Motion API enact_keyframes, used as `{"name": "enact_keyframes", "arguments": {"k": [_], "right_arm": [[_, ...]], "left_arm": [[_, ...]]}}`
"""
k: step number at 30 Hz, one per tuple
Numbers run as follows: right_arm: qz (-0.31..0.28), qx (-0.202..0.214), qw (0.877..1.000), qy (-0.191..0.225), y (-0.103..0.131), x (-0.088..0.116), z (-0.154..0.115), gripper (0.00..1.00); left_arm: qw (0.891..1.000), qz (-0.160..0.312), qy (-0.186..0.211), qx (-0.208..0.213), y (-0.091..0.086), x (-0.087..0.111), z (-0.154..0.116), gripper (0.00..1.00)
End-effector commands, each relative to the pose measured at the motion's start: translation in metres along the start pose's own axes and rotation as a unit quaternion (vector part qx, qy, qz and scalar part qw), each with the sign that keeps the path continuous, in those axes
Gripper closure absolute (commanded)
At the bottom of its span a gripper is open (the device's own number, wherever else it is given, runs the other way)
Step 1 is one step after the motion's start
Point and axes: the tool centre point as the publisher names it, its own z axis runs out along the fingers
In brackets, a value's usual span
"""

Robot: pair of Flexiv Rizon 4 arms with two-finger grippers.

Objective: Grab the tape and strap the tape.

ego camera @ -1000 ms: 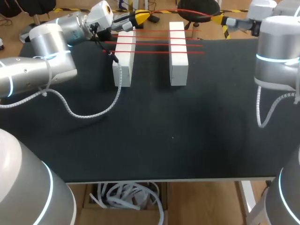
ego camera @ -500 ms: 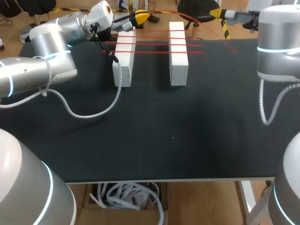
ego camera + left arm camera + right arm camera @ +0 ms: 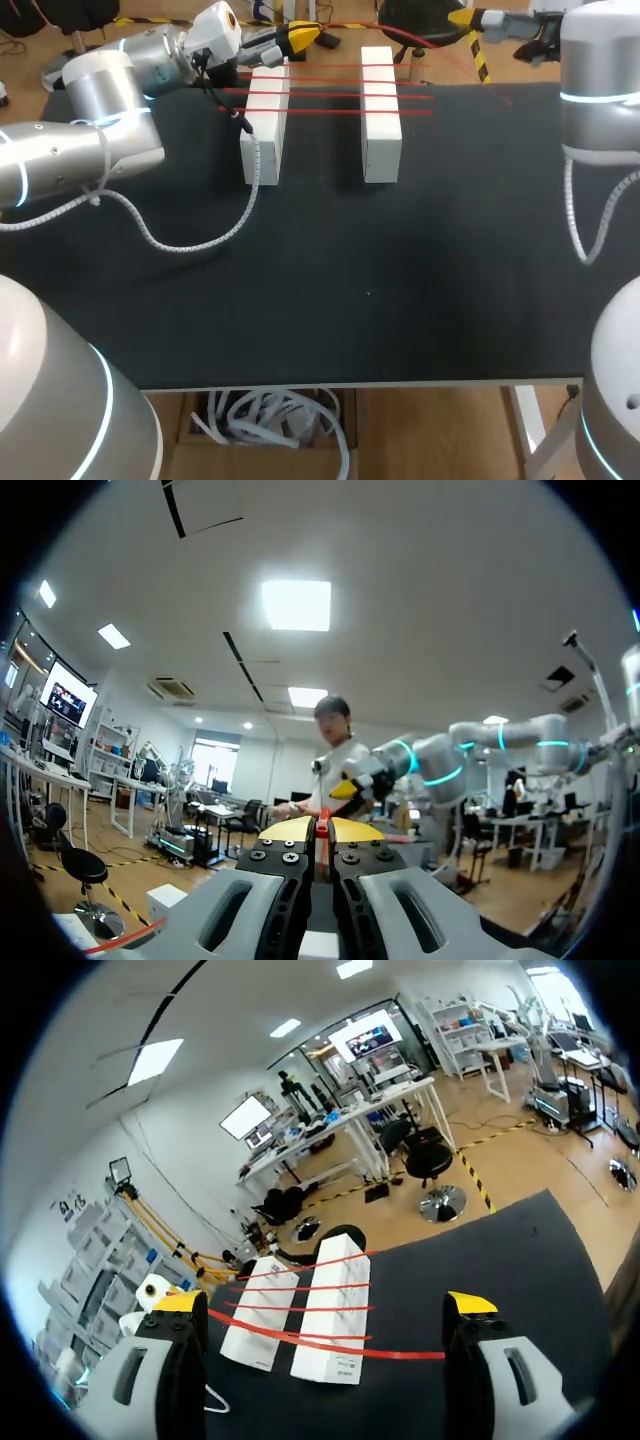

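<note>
Jaws of my left gripper are closed on the tape at the table's 12 o'clock, and my right gripper stands wide open. Strands run 9-to-3 across two white blocks, toward 8 o'clock from the right gripper.

Table top: black cloth-like mat, matt, fine weave; pale smooth edge strip at 6 o'clock. Two white blocks toward 12 o'clock: matt, smooth, plain faces, material can't tell. red tape across them: thin, smooth, slight sheen. left arm at 10 o'clock, right arm at 2 o'clock: smooth silver-grey shells, satin gloss. spiral cable wrap off the left arm: white glossy plastic. left gripper: matt grey plastic-looking body, black screw heads, yellow fingertips smooth and matt. right gripper: same grey matt finish, same yellow tips.
</note>
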Motion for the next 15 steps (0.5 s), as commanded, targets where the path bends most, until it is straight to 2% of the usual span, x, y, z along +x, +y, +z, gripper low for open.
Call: {"name": "enact_keyframes", "arguments": {"k": [1,4,7,8,10,12,13,15], "right_arm": [[0.134,-0.004,0.991,-0.014,-0.001,0.007,-0.02,0.0],[0.178,-0.017,0.984,0.008,-0.005,0.007,-0.027,0.0],[0.246,-0.037,0.966,0.066,-0.01,-0.006,-0.025,0.0],[0.241,-0.047,0.967,0.066,-0.012,-0.012,-0.024,0.0],[0.256,-0.068,0.959,0.099,-0.015,-0.018,-0.022,0.0],[0.253,-0.085,0.958,0.108,-0.019,-0.024,-0.019,0.0],[0.261,-0.097,0.953,0.12,-0.021,-0.027,-0.018,0.0],[0.263,-0.104,0.952,0.118,-0.026,-0.031,-0.016,0.0]], "left_arm": [[1.0,-0.001,0.002,0.001,0.001,-0.001,0.0,1.0],[1.0,-0.001,0.002,0.001,0.001,-0.001,0.0,1.0],[1.0,-0.001,0.002,0.001,0.001,-0.001,0.0,1.0],[1.0,-0.001,0.002,0.001,0.001,-0.001,0.0,1.0],[1.0,-0.001,0.002,0.001,0.001,-0.001,0.0,1.0],[1.0,-0.001,0.002,0.001,0.001,-0.001,0.0,1.0],[1.0,-0.001,0.002,0.001,0.001,-0.001,0.0,1.0],[1.0,-0.001,0.002,0.001,0.001,-0.001,0.0,1.0]]}}
